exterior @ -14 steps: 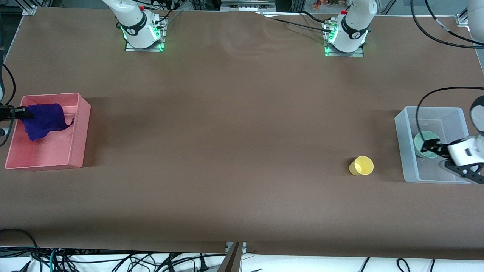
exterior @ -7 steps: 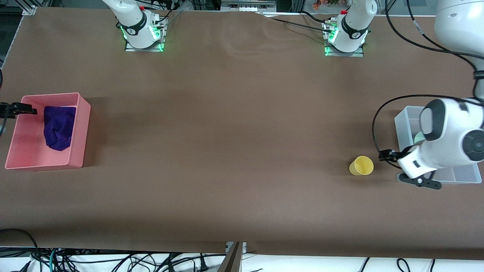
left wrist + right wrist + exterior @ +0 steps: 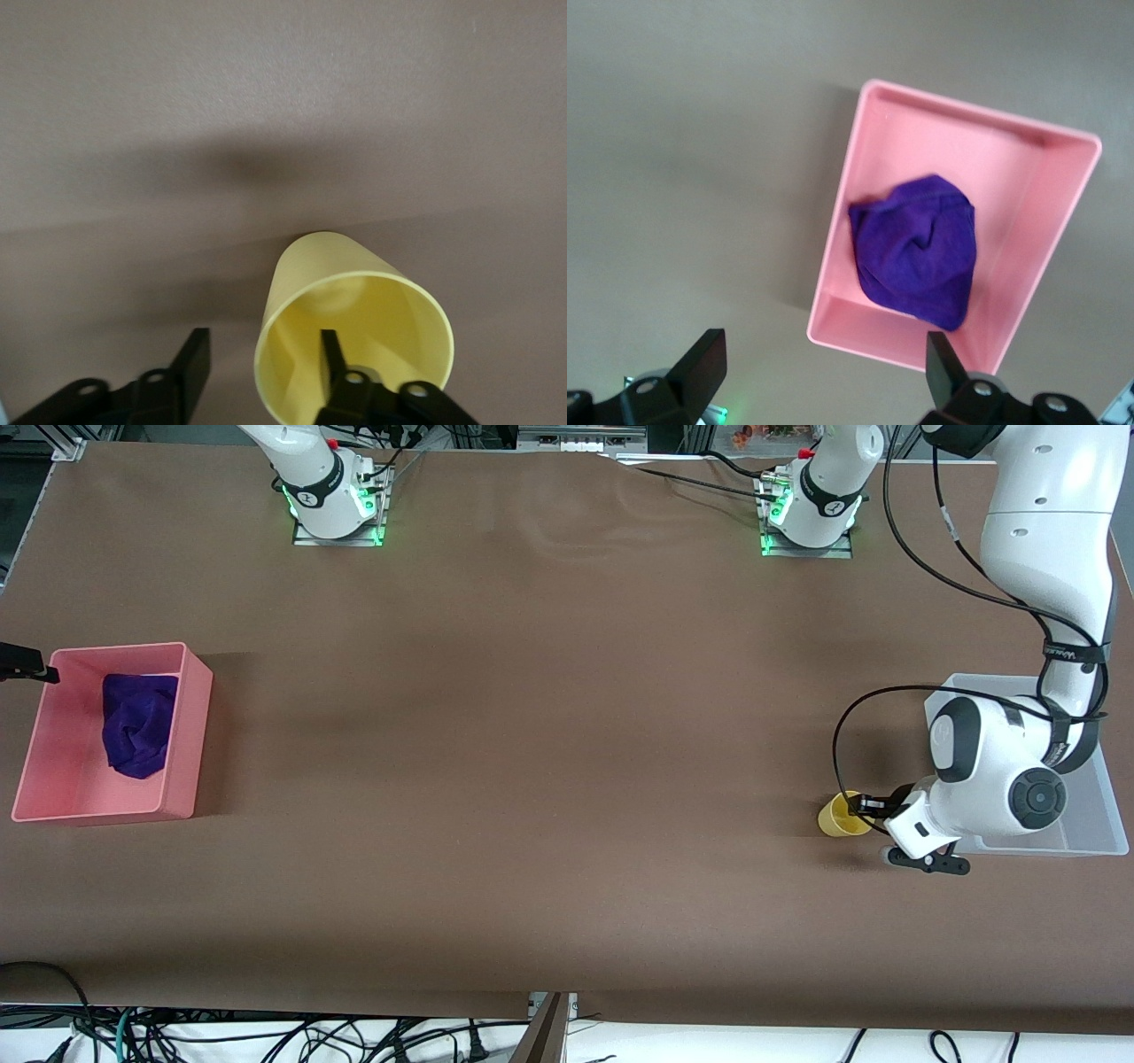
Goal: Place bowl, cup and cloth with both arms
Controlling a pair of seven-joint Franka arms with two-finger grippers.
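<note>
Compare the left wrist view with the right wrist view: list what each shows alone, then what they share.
Only the left wrist view shows the yellow cup lying on its side, with the left gripper straddling its rim, one finger inside and one outside. Only the right wrist view shows the purple cloth lying in the pink bin, with the open right gripper above. Both show the brown table.

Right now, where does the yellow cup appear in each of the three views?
Front view: the yellow cup lies on its side on the brown table, beside the clear bin, at the left gripper.
Left wrist view: the cup is in the lower part, right of centre, one finger inside its mouth.
Right wrist view: not in it.
Shared landmark: the left gripper.
</note>
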